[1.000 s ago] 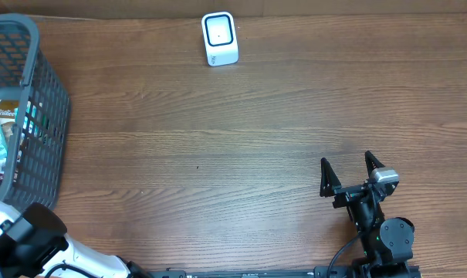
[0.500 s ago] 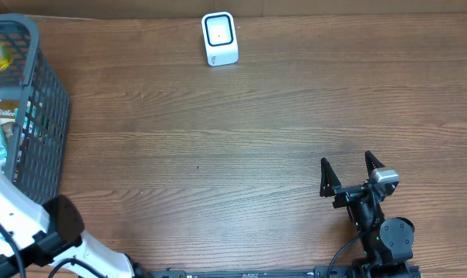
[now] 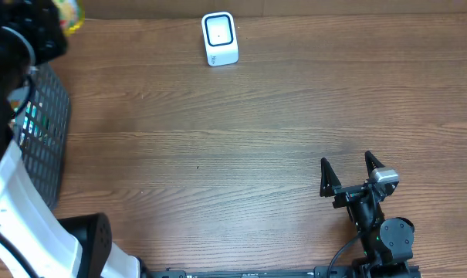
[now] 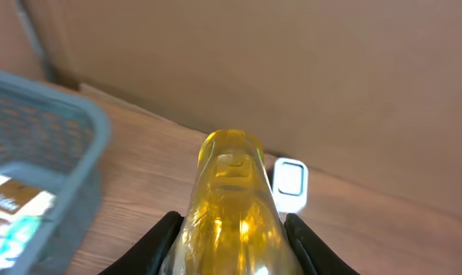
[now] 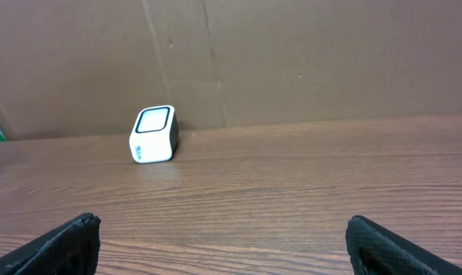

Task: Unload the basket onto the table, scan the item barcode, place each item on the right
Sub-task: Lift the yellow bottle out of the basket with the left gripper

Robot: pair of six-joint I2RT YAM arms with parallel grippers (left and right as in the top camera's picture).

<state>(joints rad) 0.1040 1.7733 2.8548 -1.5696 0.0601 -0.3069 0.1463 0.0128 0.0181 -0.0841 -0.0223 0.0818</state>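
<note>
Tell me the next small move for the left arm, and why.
Probably carry the bottle to the right, toward the scanner. The left end effector is shut on the yellow bottle, held in the air near the basket, and the scanner stands off by the back wall, well short of the bottle. I can't see a barcode, so turning it can wait.
</note>
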